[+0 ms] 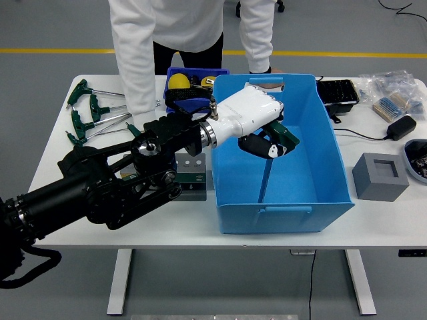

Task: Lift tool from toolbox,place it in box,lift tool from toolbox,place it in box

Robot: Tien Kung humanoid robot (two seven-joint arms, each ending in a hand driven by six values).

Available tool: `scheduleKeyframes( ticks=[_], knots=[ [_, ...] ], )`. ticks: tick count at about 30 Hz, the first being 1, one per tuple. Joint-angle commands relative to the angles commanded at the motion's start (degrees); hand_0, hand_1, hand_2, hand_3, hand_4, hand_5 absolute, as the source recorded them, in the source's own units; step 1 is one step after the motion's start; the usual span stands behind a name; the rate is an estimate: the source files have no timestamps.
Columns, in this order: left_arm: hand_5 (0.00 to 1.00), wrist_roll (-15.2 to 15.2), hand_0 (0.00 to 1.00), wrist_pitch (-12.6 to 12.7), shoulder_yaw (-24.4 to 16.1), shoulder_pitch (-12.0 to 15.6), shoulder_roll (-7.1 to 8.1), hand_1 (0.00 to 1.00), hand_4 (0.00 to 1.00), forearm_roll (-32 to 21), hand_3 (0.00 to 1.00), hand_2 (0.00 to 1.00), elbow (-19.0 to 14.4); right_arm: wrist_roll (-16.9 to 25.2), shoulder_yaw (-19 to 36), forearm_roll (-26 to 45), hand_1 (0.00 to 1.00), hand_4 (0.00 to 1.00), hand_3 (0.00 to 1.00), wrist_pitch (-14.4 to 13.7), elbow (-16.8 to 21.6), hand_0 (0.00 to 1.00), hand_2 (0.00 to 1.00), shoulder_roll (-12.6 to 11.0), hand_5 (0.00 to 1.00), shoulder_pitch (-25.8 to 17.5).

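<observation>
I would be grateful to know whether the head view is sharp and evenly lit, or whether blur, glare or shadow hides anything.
Head view: sharp, with soft, even light and no glare; the left hand casts a faint shadow inside the blue box, and the black arm hides most of the tool holder.
</observation>
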Motion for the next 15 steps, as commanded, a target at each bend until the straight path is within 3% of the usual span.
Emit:
scheduleKeyframes(
  ticks=[10, 11, 15],
  knots=[
    [0.506, -0.6, 0.080, 0.2, 0.2, -0.5, -1.78, 0.002, 0.648, 1.1, 0.019, 0.012, 3.4, -0.1, 0.3, -0.4, 0.663, 0.895, 0.686, 0.0, 0.0, 0.705, 0.750, -0.1, 0.841, 0.2],
    [0.496, -1.0, 0.155, -0.4, 0.3, -0.7, -2.05, 0.038, 0.660, 1.3, 0.118, 0.093, 3.9, -0.1, 0.4, -0.6, 0.663, 0.895, 0.686, 0.1, 0.0, 0.705, 0.750, -0.2, 0.841, 0.2],
    [0.496, -2.5, 0.155, -1.9, 0.4, -0.9, -2.71, 0.038, 0.660, 1.4, 0.118, 0.093, 5.5, -0.2, 0.6, -1.1, 0.663, 0.895, 0.686, 0.2, 0.0, 0.705, 0.750, -0.2, 0.841, 0.2]
  ],
)
